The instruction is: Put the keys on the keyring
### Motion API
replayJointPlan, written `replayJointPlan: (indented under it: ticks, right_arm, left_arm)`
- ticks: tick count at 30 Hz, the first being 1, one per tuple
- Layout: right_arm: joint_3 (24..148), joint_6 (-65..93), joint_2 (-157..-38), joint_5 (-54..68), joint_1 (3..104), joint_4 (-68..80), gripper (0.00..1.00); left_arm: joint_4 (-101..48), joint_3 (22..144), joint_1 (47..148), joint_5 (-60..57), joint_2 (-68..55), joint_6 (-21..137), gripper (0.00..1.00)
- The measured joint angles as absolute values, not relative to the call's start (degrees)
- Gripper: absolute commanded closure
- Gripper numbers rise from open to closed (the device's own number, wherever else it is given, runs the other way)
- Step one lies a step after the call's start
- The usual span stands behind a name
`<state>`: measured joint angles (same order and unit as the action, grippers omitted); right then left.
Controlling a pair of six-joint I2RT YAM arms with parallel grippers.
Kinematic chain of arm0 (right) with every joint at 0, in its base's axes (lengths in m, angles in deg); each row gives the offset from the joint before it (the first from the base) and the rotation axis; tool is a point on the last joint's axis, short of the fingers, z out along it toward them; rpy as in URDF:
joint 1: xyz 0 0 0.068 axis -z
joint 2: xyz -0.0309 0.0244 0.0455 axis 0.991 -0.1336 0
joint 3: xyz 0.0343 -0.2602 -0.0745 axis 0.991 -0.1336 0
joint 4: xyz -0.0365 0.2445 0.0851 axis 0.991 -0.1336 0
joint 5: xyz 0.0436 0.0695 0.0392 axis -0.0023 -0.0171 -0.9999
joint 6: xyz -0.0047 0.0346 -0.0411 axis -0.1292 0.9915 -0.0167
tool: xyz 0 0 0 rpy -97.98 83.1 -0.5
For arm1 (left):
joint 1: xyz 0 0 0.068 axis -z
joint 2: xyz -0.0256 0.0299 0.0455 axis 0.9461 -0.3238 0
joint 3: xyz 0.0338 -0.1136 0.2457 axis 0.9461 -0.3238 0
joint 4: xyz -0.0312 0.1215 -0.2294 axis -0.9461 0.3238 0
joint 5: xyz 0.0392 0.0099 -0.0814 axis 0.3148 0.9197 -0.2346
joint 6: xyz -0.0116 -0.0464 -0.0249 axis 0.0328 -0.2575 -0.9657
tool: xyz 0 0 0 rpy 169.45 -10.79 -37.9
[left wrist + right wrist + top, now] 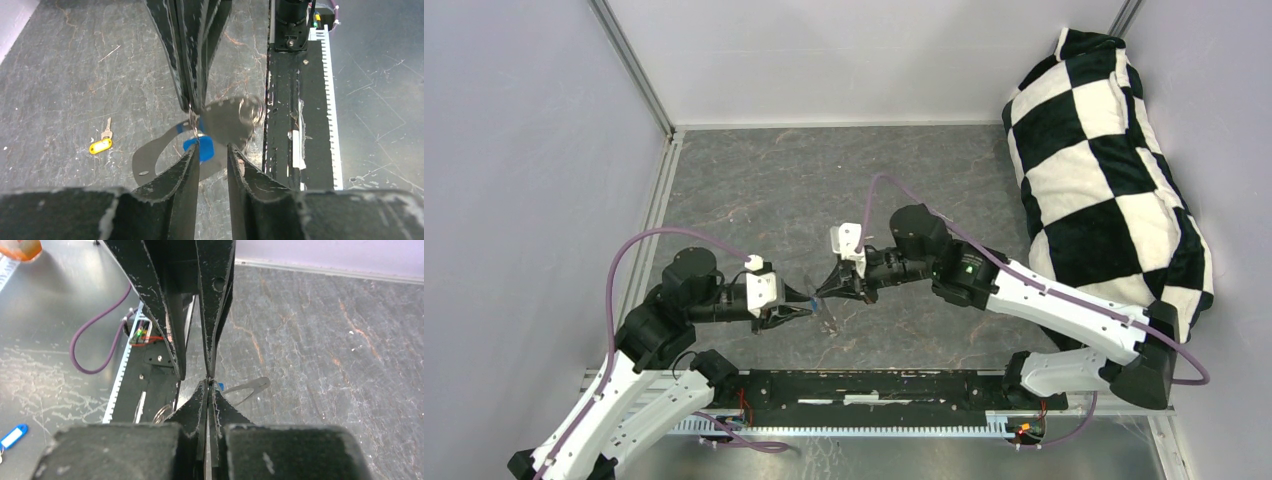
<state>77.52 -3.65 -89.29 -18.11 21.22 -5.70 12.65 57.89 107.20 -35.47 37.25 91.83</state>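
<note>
The right gripper [207, 384] was pinched shut, likely to steady things. I could not tell if it nipped the blue key [202, 150] or the keyring [156, 146]. The left gripper [213, 146] faced it, a little open. A blue-marked metal piece was held up between them, across their line. The gold key [101, 143] lay on the table [60, 75], well apart.
</note>
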Motion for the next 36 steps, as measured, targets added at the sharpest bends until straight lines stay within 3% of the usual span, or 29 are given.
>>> replayJointPlan:
  ticks: [8,18,27,32,36]
  right_arm:
    - [66.5,6.4,-83.2,-18.7,21.7,13.6,1.0]
    - [52.6,19.3,-80.0,-16.2,21.7,36.7,1.0]
    - [48.7,25.5,-79.9,-12.4,21.7,47.9,1.0]
    - [47.8,26.6,-79.8,-10.4,21.7,49.8,1.0]
    - [47.8,27.1,-79.8,-10.0,21.7,50.5,1.0]
  left_arm:
    - [12.2,57.8,107.2,-33.9,39.2,93.2,0.72]
    - [9.8,57.8,107.2,-34.0,39.0,92.7,0.72]
    - [8.9,57.8,107.2,-34.0,38.9,93.7,0.55]
    - [7.9,58.2,107.2,-33.4,38.9,95.5,0.54]
    - [6.4,58.5,107.2,-33.3,39.3,96.8,0.59]
